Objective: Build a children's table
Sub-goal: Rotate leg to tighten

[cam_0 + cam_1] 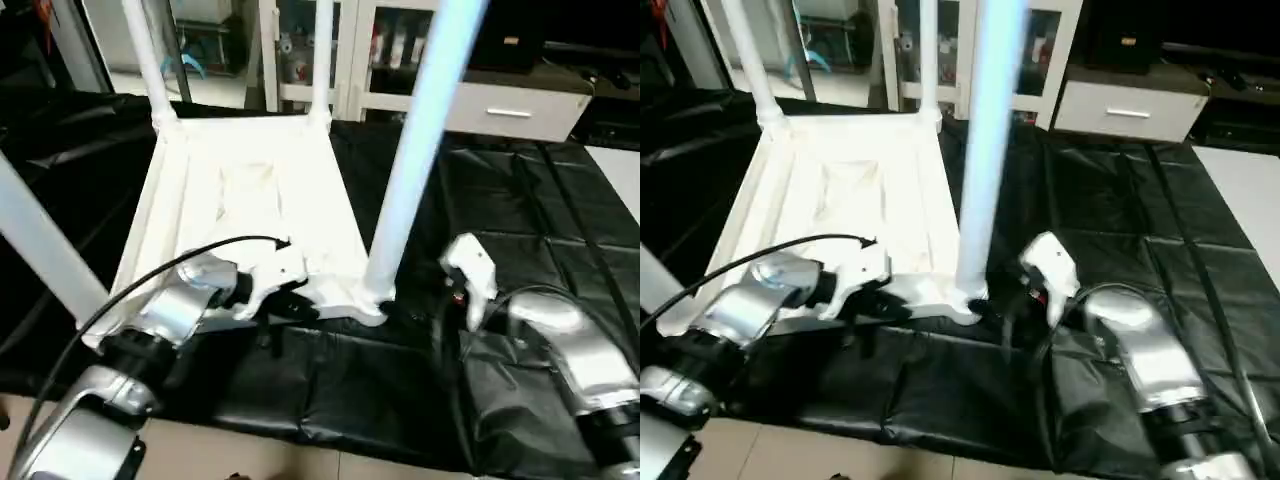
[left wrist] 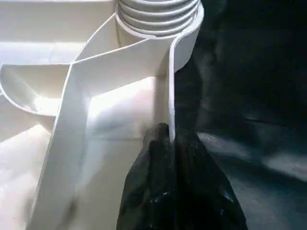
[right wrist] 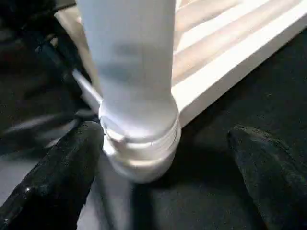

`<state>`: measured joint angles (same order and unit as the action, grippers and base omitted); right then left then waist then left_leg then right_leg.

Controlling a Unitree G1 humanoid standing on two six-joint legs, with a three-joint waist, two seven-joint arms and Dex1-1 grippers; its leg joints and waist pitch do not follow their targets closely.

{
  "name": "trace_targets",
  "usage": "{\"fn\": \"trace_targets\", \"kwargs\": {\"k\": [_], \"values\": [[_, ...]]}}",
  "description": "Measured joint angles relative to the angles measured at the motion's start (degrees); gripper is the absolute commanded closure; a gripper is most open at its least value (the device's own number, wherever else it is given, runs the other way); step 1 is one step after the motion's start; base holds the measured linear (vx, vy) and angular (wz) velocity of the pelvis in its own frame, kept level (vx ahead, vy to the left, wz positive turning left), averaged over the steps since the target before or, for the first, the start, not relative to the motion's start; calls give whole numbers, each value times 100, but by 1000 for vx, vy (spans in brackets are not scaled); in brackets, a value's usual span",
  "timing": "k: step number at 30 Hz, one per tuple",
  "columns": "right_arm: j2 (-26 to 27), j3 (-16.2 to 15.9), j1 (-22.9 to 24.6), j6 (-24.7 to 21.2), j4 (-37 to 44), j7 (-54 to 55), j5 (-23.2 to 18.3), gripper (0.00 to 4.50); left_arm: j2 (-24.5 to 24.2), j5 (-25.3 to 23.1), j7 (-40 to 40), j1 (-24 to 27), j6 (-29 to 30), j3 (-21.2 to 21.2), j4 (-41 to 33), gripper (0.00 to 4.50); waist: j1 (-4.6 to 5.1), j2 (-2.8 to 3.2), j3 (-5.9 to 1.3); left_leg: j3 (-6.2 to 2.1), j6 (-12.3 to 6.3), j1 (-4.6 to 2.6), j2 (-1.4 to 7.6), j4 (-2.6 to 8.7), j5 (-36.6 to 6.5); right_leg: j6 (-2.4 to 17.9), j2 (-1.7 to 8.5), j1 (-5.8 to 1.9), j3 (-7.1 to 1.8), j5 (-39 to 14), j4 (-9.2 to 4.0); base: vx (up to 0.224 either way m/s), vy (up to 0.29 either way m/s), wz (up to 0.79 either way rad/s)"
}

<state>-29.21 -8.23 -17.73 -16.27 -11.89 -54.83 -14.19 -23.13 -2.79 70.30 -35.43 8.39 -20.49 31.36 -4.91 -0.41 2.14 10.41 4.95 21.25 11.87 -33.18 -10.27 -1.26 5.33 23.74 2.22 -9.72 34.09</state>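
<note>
Near leg stands upright in its corner socket, off-centre between my spread right claw. Left claw, nearer the tabletop, is clamped on its rim.

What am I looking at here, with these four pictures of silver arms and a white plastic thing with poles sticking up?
This is a two-armed robot putting together a small children's table. The two wide pictures come from cameras on its head, looking down over its silver forearms. The two close-ups come from cameras on its wrists.

The white tabletop lies upside down on a black cover, with white legs standing up from its corners. The near right leg sits in its corner socket.

The left hand is shut on the tabletop's thin near edge, beside that socket. The right hand is open, one black finger on each side of the leg's foot, holding nothing.
</note>
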Motion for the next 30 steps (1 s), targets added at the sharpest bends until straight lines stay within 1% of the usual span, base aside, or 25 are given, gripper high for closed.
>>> {"fn": "trace_targets", "kwargs": {"k": [2,5,8,13,19,20,21,22,23,24,27,28,30], "values": [[-41,-135,-17,14,-20,-170,35,5,-6,26,72,24,19,-19,-48,450,-6,-4,2,0,0,0,0,0,0,0,0,0,0,0,1,0,0,0],[-18,-229,-67,60,-140,-261,64,5,12,28,87,32,18,-53,-83,450,-26,-9,5,2,0,1,0,-2,0,1,1,-1,1,0,1,0,0,0],[97,-236,-235,122,-324,-287,86,5,6,28,98,67,40,-71,-173,450,-21,-16,8,3,0,2,0,-6,0,1,2,-1,0,1,2,0,0,0],[215,-251,-379,254,-524,-360,88,5,4,26,169,118,130,-106,-305,450,-40,-19,7,12,0,5,0,-7,0,2,2,-1,2,0,2,0,0,0],[204,-358,-533,346,-734,-578,152,5,9,26,212,119,143,-184,-321,450,-50,-20,7,11,0,-1,1,-18,0,2,2,-10,3,1,8,0,0,0],[204,-363,-553,376,-793,-614,159,21,10,26,212,119,145,-185,-322,450,-51,-20,7,10,0,0,0,-22,0,3,3,-10,3,1,8,0,0,0],[204,-363,-561,401,-837,-641,159,21,10,26,212,119,146,-187,-323,450,-51,-21,7,11,0,0,0,-24,0,3,3,-12,3,2,8,0,0,0],[204,-367,-562,419,-874,-683,161,34,10,26,213,119,150,-187,-324,450,-51,-21,7,10,-1,0,0,-26,0,4,3,-13,3,2,8,0,0,0],[205,-371,-566,436,-904,-706,163,34,10,26,213,119,155,-187,-326,450,-50,-21,7,10,-1,0,0,-26,0,4,3,-13,2,2,8,0,0,0],[205,-382,-586,448,-941,-737,165,55,10,26,213,119,160,-187,-328,450,-49,-21,7,10,-1,0,0,-28,0,4,3,-12,2,2,10,0,0,0],[206,-458,-700,500,-1076,-854,174,68,8,22,213,119,178,-188,-330,450,-43,-19,7,9,-1,-1,1,-30,0,5,3,-13,4,3,15,0,0,0],[212,-476,-723,548,-1123,-916,194,91,-2,21,213,119,187,-193,-345,450,-44,-19,7,8,-1,0,2,-32,0,5,3,-13,4,3,16,0,0,0],[215,-492,-731,567,-1149,-971,216,99,-15,21,216,126,195,-203,-370,450,-45,-19,7,8,-1,0,2,-32,0,5,3,-13,4,3,16,0,0,0]]}}
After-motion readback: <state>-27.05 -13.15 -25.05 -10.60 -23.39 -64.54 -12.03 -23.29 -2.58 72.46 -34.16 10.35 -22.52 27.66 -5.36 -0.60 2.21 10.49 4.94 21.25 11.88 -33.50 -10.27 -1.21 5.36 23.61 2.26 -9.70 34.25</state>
